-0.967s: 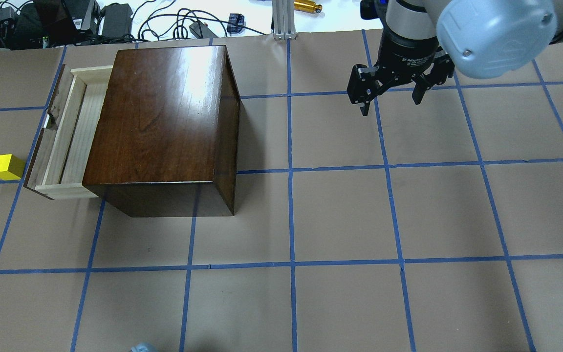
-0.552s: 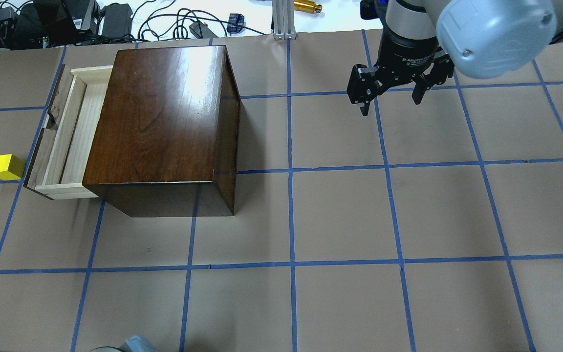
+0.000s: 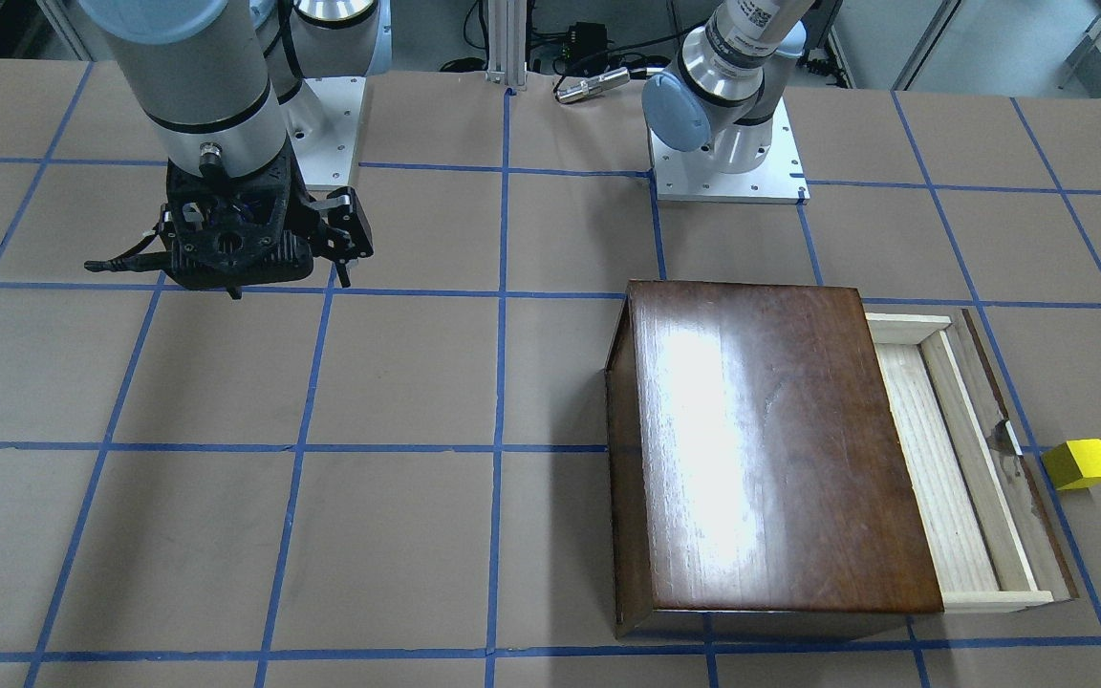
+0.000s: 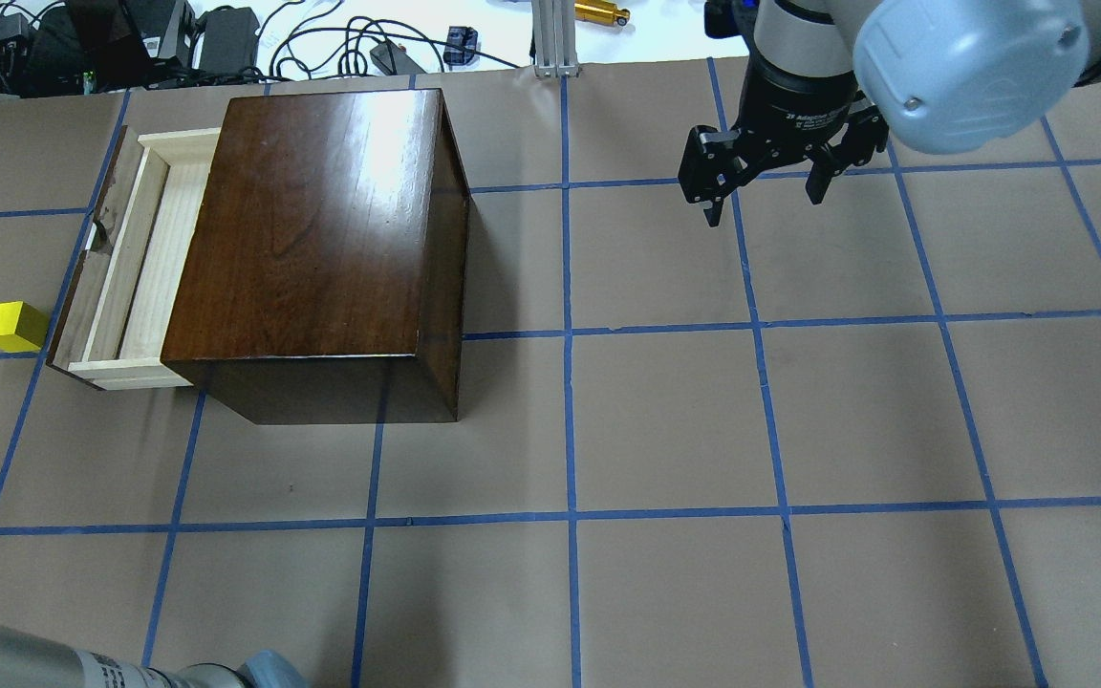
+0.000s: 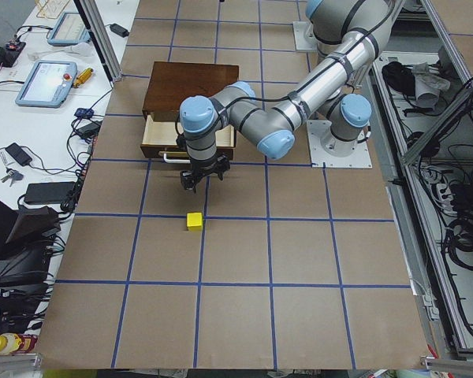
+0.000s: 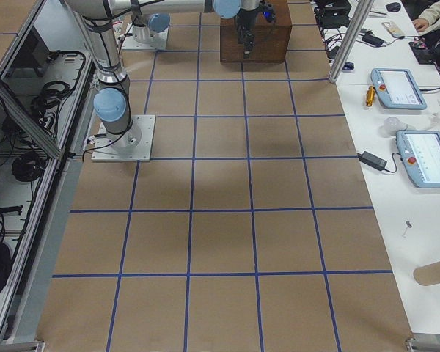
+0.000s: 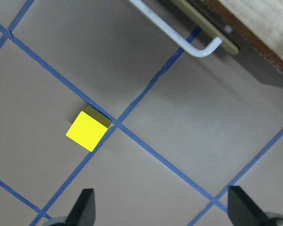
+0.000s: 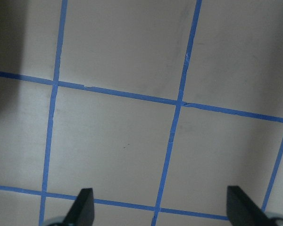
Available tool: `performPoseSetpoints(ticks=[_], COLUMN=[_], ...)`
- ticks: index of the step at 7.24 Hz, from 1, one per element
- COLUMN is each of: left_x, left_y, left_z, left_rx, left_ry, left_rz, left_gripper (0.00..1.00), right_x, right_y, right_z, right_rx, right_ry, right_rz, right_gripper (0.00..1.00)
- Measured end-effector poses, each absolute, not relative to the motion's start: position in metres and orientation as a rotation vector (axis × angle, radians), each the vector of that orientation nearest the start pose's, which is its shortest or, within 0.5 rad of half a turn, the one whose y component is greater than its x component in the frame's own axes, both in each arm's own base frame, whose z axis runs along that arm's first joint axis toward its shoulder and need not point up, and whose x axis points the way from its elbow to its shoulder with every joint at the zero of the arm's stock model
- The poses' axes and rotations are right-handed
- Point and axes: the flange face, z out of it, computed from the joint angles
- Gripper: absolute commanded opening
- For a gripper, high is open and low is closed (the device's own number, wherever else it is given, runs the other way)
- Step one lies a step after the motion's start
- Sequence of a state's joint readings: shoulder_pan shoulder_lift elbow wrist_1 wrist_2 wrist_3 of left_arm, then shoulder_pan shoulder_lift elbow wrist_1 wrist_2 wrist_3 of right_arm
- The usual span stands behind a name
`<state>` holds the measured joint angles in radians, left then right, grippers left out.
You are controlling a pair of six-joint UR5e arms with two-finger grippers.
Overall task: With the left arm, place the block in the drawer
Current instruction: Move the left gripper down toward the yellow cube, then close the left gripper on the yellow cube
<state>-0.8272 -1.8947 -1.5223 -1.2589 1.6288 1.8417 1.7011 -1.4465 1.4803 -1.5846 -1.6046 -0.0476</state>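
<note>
The yellow block (image 4: 12,326) lies on the table just left of the open drawer (image 4: 144,258), apart from its dark front panel. The block also shows in the front view (image 3: 1079,464) and the left side view (image 5: 194,221). The drawer's pale tray (image 3: 942,468) is empty and sticks out of the dark-brown cabinet (image 4: 321,239). My left gripper (image 7: 162,209) is open and empty above the table. In its wrist view the block (image 7: 88,130) lies ahead, left of centre, with the white handle (image 7: 179,35) beyond. My right gripper (image 4: 766,191) is open and empty, far right of the cabinet.
Blue tape lines grid the brown table. Cables and electronics (image 4: 178,38) and an aluminium post (image 4: 555,38) lie past the far edge. My left arm's elbow (image 4: 82,664) shows at the bottom left of the overhead view. Both arm bases (image 3: 727,143) stand at the table's near side.
My left arm's elbow has come further into the bottom left of the overhead view, and a dark tip at the left edge has gone. The block, the drawer and the right arm have not moved.
</note>
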Motion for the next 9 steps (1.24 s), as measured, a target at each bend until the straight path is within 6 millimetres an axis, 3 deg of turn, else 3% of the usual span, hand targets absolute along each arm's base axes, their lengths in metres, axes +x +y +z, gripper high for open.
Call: performPoseSetpoints(ticks=[2,6,9], left_x=[0.340,0.362,0.368], left_y=[-0.558,-0.583,-0.586], left_z=[0.328,0.256,0.226], left_rx=[1.825,1.947,2.016], left_ry=[2.476,2.431,2.402], left_rz=[0.068,0.045,0.039], left_gripper=[1.00,1.00,1.00], right_x=[0.199,0.199,0.199], right_y=[-0.521,-0.521,-0.521], right_z=[0.469,0.469,0.469], right_rx=[-0.281,-0.282,-0.280], right_ry=[3.164,3.163,3.164], right_rz=[0.029,0.030,0.029], right_gripper=[1.00,1.00,1.00])
